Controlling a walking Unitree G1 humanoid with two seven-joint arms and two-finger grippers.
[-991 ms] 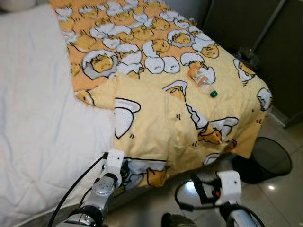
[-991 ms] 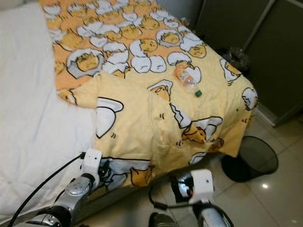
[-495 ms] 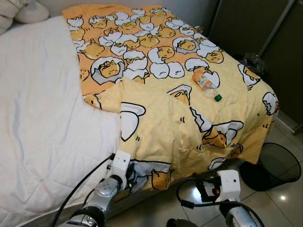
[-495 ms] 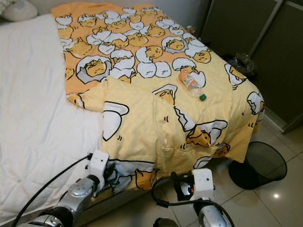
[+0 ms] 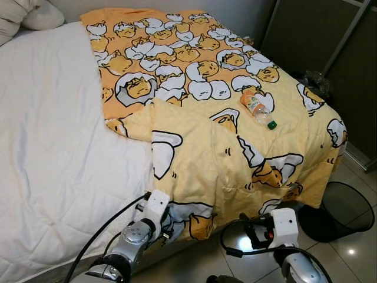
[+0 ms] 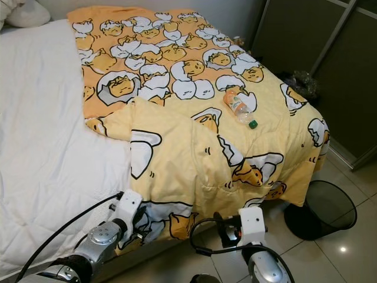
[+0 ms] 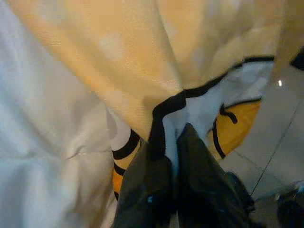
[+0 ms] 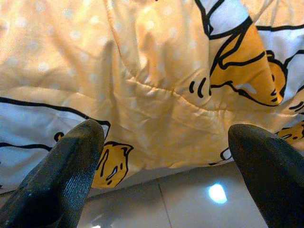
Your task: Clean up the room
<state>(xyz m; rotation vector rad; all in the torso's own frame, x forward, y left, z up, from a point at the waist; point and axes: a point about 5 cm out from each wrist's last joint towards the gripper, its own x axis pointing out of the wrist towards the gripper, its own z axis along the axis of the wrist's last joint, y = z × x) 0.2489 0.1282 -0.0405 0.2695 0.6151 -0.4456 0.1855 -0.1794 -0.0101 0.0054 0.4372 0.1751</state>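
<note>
A yellow blanket (image 5: 200, 147) printed with cartoon eggs covers the right half of the bed and hangs over its near edge. My left gripper (image 7: 174, 137) is shut on the hanging hem of this blanket, at the bed's front edge. A plastic bottle (image 5: 257, 107) with an orange label and a green cap lies on the blanket toward the right. My right gripper (image 8: 166, 166) is open, its fingers wide apart, low in front of the hanging blanket and touching nothing.
White bedding (image 5: 53, 135) covers the left half of the bed, with pillows (image 5: 29, 15) at the far left. A black mesh bin (image 5: 347, 206) stands on the tiled floor at the bed's right corner. Dark wardrobe doors (image 5: 318, 35) stand behind it.
The head view has tilted up and shows more of the bed and the pillows. My left gripper has come in closer under the blanket's hem.
</note>
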